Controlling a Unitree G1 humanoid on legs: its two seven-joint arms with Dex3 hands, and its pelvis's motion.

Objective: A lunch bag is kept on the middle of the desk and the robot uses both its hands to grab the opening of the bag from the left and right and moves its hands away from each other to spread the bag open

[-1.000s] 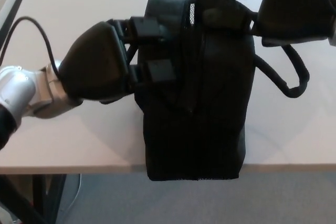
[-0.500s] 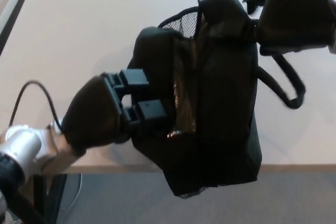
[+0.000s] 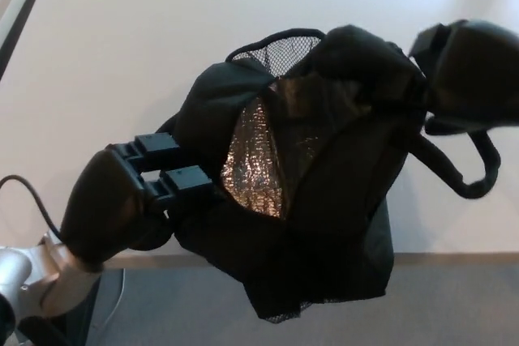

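Pale desk (image 3: 122,46), black lunch bag (image 3: 324,224) now hanging over the near edge. Left hand (image 3: 122,200) fingers clamp its left flap, right hand (image 3: 474,74) grips the right side. Opening's wider than 0.5 s ago, silver lining (image 3: 253,164) showing.

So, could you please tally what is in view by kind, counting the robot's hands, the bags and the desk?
Robot hands: 2, the left hand and the right hand
Lunch bags: 1, the black lunch bag
Desks: 1, the desk
Total: 4
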